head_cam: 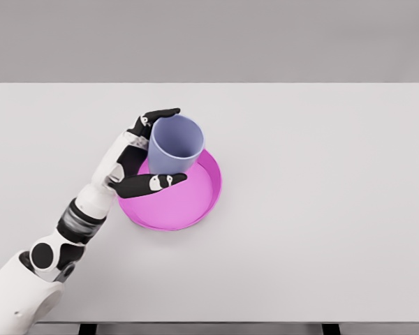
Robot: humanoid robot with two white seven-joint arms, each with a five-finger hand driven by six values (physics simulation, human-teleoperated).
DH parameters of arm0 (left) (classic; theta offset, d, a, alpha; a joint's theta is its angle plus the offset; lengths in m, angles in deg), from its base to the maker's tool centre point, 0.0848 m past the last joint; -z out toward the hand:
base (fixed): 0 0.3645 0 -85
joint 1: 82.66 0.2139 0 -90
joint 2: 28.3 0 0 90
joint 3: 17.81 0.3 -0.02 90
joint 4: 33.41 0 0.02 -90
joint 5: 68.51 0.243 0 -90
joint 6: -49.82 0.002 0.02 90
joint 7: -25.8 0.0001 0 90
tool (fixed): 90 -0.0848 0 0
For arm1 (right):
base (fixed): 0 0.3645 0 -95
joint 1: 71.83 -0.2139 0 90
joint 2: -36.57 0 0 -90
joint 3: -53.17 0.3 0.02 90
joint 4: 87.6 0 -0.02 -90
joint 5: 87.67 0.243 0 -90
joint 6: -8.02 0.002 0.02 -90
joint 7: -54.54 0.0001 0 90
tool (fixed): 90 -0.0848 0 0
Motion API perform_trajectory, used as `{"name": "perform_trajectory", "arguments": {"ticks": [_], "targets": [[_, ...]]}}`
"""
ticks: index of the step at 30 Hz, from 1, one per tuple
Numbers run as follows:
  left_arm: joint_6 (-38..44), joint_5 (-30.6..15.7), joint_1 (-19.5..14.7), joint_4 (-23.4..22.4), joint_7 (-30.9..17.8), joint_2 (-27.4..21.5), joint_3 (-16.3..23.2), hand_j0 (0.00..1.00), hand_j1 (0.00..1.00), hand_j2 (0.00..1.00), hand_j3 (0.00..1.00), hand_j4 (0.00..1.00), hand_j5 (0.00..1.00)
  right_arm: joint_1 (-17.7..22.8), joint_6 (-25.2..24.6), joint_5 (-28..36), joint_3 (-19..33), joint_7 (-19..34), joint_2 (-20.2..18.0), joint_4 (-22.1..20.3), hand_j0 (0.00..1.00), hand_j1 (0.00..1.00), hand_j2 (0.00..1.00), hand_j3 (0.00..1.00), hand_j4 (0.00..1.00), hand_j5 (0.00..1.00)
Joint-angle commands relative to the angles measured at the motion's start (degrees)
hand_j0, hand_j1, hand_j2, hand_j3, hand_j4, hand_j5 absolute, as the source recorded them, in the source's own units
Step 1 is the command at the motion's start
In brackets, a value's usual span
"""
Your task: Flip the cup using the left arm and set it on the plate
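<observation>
A pale blue-violet cup (pixel 175 144) is held in the air, mouth up and tilted, over the far edge of the magenta plate (pixel 188 202) in the head view. My left hand (pixel 146 148) reaches in from the lower left and wraps the cup's left side. Its fingers (pixel 158 114) curl round the far rim and the thumb (pixel 150 184) lies along the near base. The cup's lower left wall is hidden by the palm. No right arm shows.
The white table (pixel 321 209) stretches wide to the right and far side. Its front edge runs along the bottom of the picture, with dark legs just visible below it.
</observation>
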Motion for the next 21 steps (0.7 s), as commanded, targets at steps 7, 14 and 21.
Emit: {"name": "perform_trajectory", "arguments": {"ticks": [7,14,21], "targets": [[0.03,-0.13,-2.20,-2.66,0.11,0.78,0.54,0.67,0.67,0.67,0.67,0.67,0.67,0.00,0.00,0.01,0.00,0.00,-0.01,-0.03,1.00,1.00,1.00,1.00,1.00,1.00],[-0.06,-0.57,-3.78,-6.18,-0.33,2.19,0.63,0.68,0.68,0.68,0.68,0.68,0.68,0.00,0.00,0.01,0.00,0.00,-0.01,-0.03,1.00,1.00,1.00,1.00,1.00,1.00],[-0.70,-1.36,-4.39,-6.71,0.28,3.77,0.63,0.67,0.67,0.67,0.67,0.67,0.67,0.00,0.00,0.01,0.00,0.00,-0.01,0.06,1.00,1.00,1.00,1.00,1.00,1.00]]}}
